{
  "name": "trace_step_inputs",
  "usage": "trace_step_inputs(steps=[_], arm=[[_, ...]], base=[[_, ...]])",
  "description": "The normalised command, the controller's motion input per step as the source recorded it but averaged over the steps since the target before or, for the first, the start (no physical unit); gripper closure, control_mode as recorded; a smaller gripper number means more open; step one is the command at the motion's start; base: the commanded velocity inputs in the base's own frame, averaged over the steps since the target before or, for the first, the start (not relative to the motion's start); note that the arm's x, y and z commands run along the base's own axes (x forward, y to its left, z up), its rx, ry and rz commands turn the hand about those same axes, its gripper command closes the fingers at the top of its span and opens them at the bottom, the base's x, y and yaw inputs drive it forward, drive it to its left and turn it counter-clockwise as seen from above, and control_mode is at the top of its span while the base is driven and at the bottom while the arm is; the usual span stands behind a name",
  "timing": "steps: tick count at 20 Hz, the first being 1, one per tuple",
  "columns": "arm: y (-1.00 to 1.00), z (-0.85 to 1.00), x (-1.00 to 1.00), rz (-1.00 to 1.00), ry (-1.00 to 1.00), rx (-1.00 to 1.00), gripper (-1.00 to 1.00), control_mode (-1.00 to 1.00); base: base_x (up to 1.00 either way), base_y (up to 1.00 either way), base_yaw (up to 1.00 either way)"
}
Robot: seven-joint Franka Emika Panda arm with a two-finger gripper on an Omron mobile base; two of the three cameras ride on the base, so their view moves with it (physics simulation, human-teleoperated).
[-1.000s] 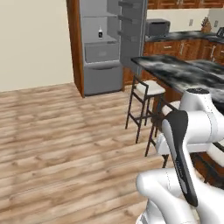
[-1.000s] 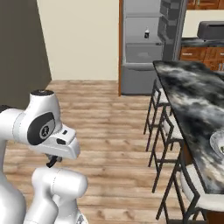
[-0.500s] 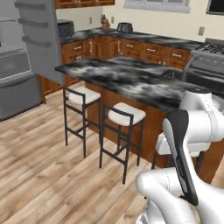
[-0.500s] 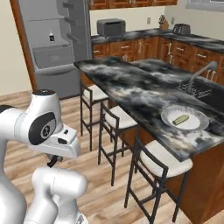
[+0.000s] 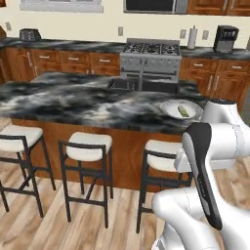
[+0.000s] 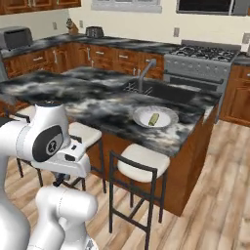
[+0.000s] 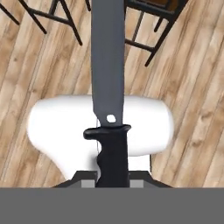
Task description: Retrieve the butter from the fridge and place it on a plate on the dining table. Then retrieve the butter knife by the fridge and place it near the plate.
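The gripper [image 7: 113, 183] is clamped on the black handle of a long grey-bladed butter knife [image 7: 108, 65], held over the wood plank floor [image 7: 192, 87]. The slim pale yellow butter stick [image 6: 154, 118] lies on the round pale plate [image 6: 166, 121] on the glossy marbled tabletop [image 5: 73, 100], beside the built-in sink [image 6: 163, 91]. White-cushioned black-framed stools [image 5: 89, 146] line the near side.

The long black-grey-white marbled dining table [image 5: 73, 100] carries a round pale plate [image 5: 171, 108] holding a slim yellow-tan butter stick [image 5: 183, 111].
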Motion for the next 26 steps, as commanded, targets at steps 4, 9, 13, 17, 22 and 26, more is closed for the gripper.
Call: trace_step_inputs(steps=[4, 9, 13, 17, 22, 26], arm=[[0.0, 0.0, 0.0, 0.0, 0.0, 0.0, 1.0, 1.0], [0.0, 0.0, 0.0, 0.0, 0.0, 0.0, 1.0, 1.0], [0.0, 0.0, 0.0, 0.0, 0.0, 0.0, 1.0, 1.0], [0.0, 0.0, 0.0, 0.0, 0.0, 0.0, 1.0, 1.0], [0.0, 0.0, 0.0, 0.0, 0.0, 0.0, 1.0, 1.0], [0.0, 0.0, 0.0, 0.0, 0.0, 0.0, 1.0, 1.0]], base=[[0.24, 0.84, -0.63], [0.23, 0.83, -0.64], [0.26, 0.79, -0.55], [0.15, 0.23, -0.16], [0.06, 0.0, 0.0], [0.08, -0.06, 0.0]])
